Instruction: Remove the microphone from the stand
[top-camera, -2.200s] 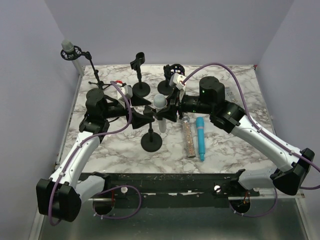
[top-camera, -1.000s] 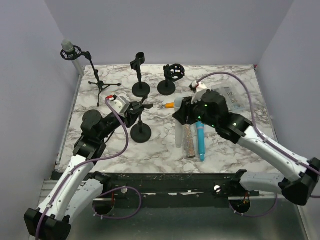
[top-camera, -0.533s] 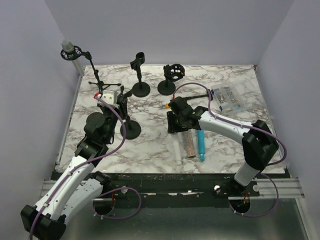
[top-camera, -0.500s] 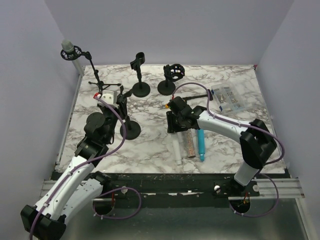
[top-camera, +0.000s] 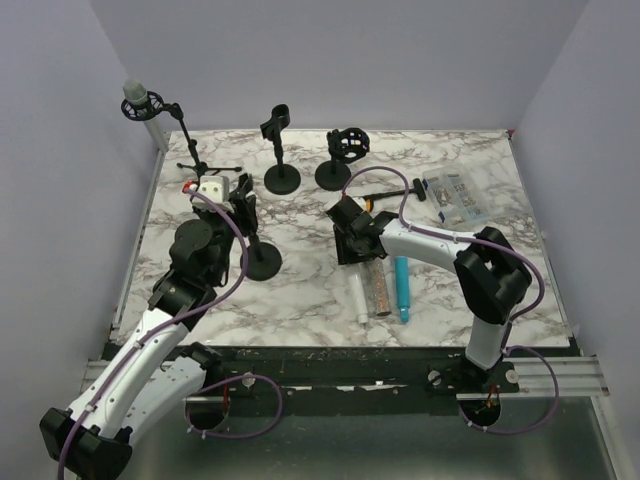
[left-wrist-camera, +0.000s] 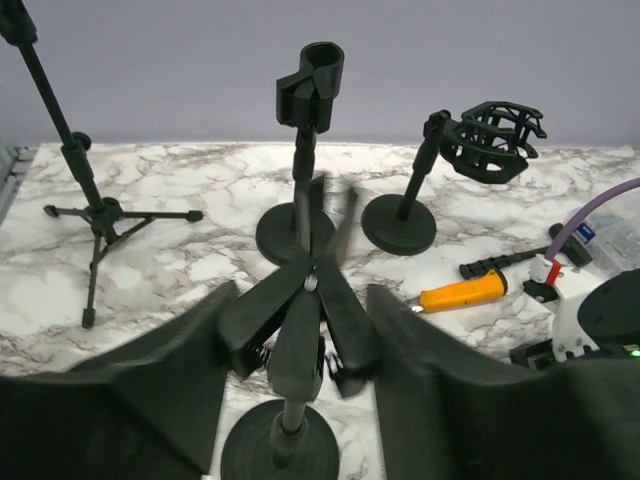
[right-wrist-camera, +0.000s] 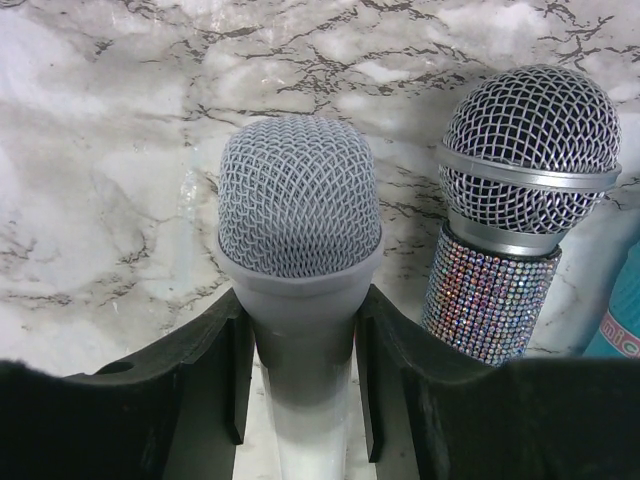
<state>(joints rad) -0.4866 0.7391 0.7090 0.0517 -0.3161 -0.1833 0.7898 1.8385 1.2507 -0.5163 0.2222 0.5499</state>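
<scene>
Worktop (top-camera: 300, 320): marbled, carrying all items.

Left gripper (top-camera: 240, 205): jaws parted, straddling the clip of the round-based stand (top-camera: 262, 262). The stand is upright, at about 9 o'clock from the microphones.

Right gripper (right-wrist-camera: 300, 330): jaws closed against the handle of the grey-headed white microphone (right-wrist-camera: 299, 200). The microphone lies flat on the worktop, well apart from the stand.

Just beside it at 3 o'clock lies a glitter microphone (right-wrist-camera: 520, 150), then a teal microphone (top-camera: 401, 285).
</scene>
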